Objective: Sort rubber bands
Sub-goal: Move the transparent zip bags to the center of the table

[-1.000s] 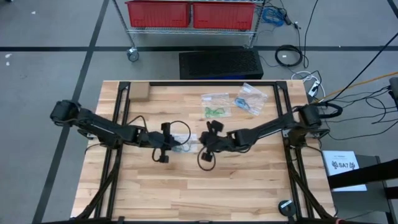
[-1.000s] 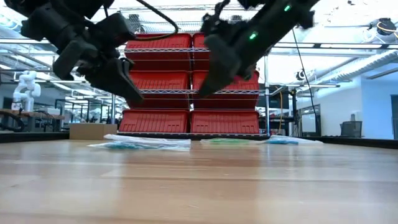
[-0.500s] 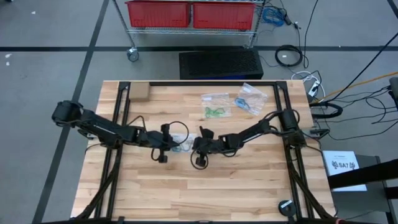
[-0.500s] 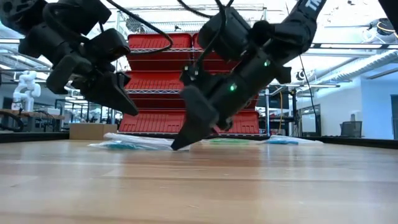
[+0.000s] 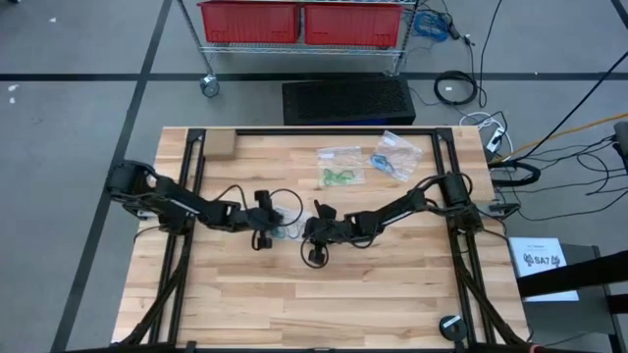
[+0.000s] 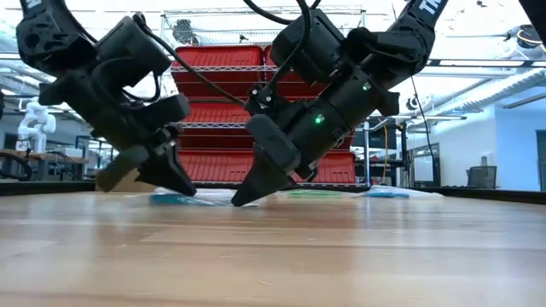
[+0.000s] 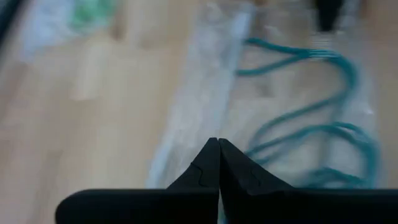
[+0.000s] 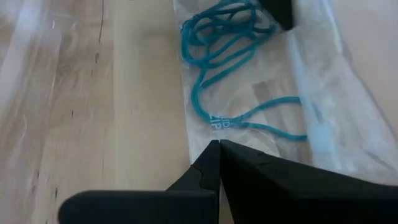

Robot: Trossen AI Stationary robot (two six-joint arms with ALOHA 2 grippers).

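Teal rubber bands [image 8: 214, 37] in clear bag [image 8: 323, 118] — between both closed jaws

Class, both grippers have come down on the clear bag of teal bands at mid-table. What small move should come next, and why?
Probably opening the right gripper slightly: its shut fingertips press the edge of the clear bag, as do those of the left gripper, and the teal bands lie sealed inside. Shut tips cannot pinch the film.
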